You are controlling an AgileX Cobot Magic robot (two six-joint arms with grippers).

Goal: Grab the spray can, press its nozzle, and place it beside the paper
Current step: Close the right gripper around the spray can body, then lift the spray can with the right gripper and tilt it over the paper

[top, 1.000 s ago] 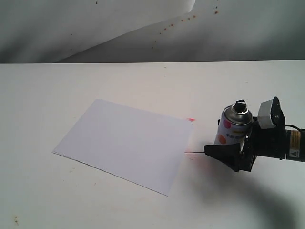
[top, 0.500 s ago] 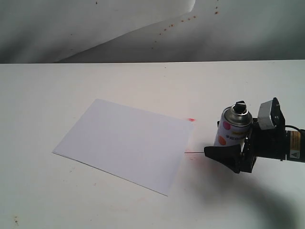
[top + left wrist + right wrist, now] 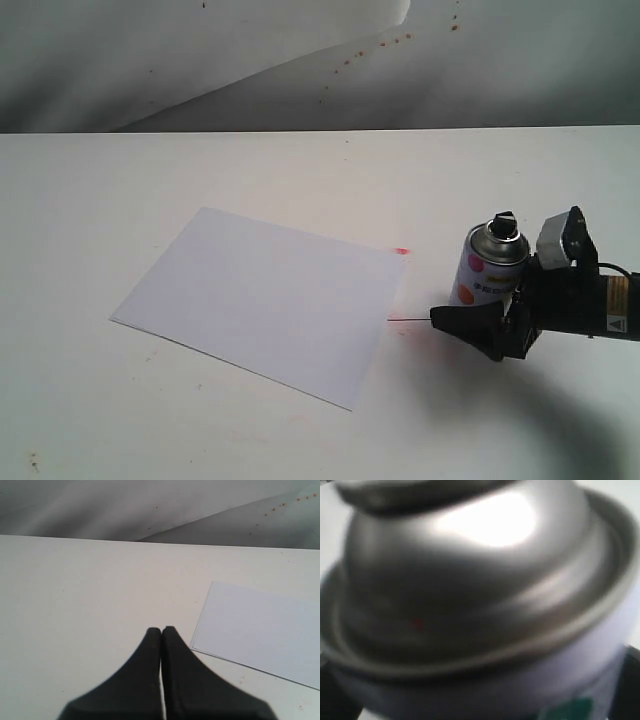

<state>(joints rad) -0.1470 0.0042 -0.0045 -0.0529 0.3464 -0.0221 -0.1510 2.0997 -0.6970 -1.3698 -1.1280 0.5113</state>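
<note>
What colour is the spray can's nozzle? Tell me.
Black; the nozzle atop the spray can shows best in the exterior view.

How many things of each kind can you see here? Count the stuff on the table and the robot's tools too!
spray can: 1
paper: 1
robot tools: 2 (left tool, right tool)
total: 4
</note>
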